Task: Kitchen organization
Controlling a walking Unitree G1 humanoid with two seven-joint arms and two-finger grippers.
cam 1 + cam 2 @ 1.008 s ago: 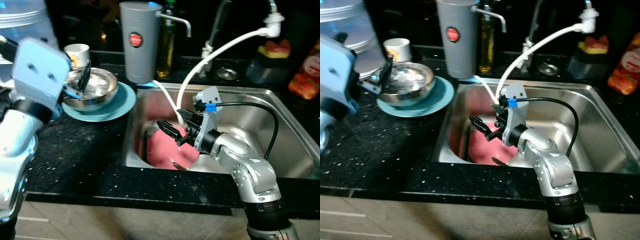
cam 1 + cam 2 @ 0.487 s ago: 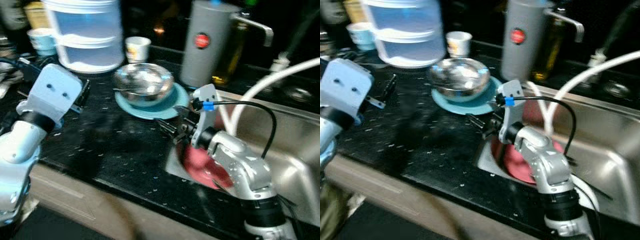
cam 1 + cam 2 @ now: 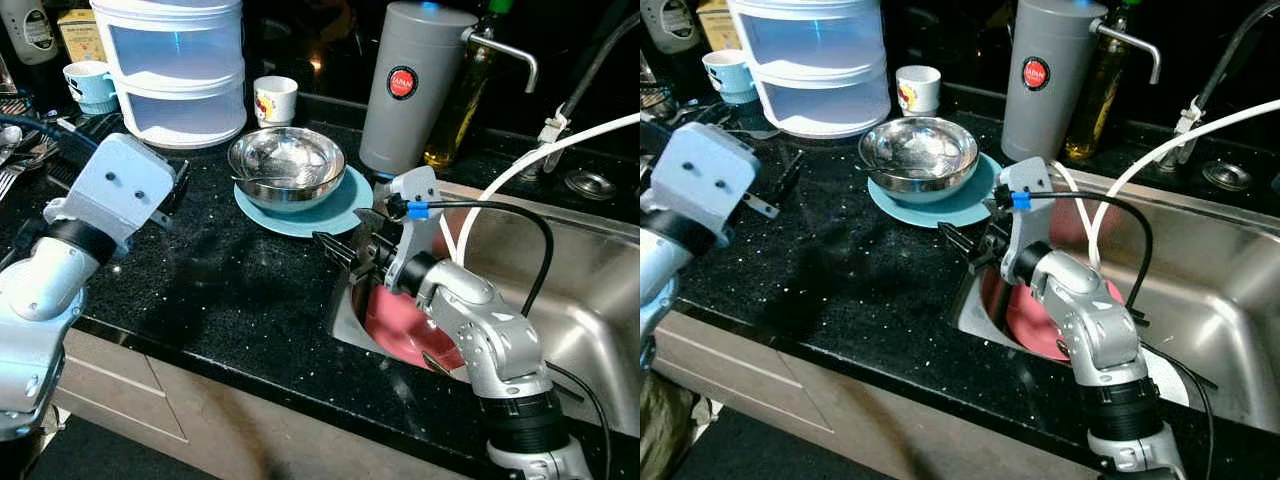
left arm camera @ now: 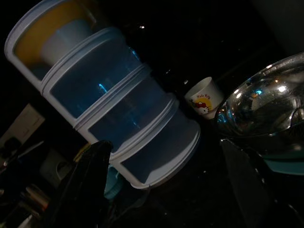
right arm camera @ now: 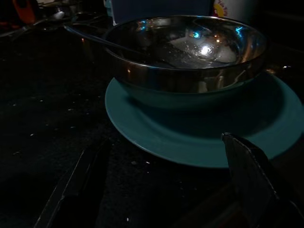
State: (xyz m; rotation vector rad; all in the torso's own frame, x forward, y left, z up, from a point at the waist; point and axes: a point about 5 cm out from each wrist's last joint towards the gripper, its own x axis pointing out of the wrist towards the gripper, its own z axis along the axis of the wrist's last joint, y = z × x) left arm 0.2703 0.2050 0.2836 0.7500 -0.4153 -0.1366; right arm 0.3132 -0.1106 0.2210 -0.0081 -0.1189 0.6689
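A steel bowl (image 3: 287,166) sits on a teal plate (image 3: 330,212), and both stand on the black counter (image 3: 220,290), to the left of the sink (image 3: 590,300). A thin handle, perhaps of a spoon, lies across the bowl's rim. The right end effector (image 3: 345,250) is just beside the plate's near edge, over the corner of the sink; its two black fingers are spread wide and point toward the plate, and they hold nothing. The left end effector (image 3: 775,190) hovers above the counter, left of the bowl and well apart from it; its fingers are also spread wide and empty. In the sink lies a pink plate (image 3: 405,330), and a white hose (image 3: 520,170) curves down into the basin. Behind the bowl stand a grey jug (image 3: 410,85) with a red label, a small white cup (image 3: 274,99) and a stack of blue and white containers (image 3: 175,70).
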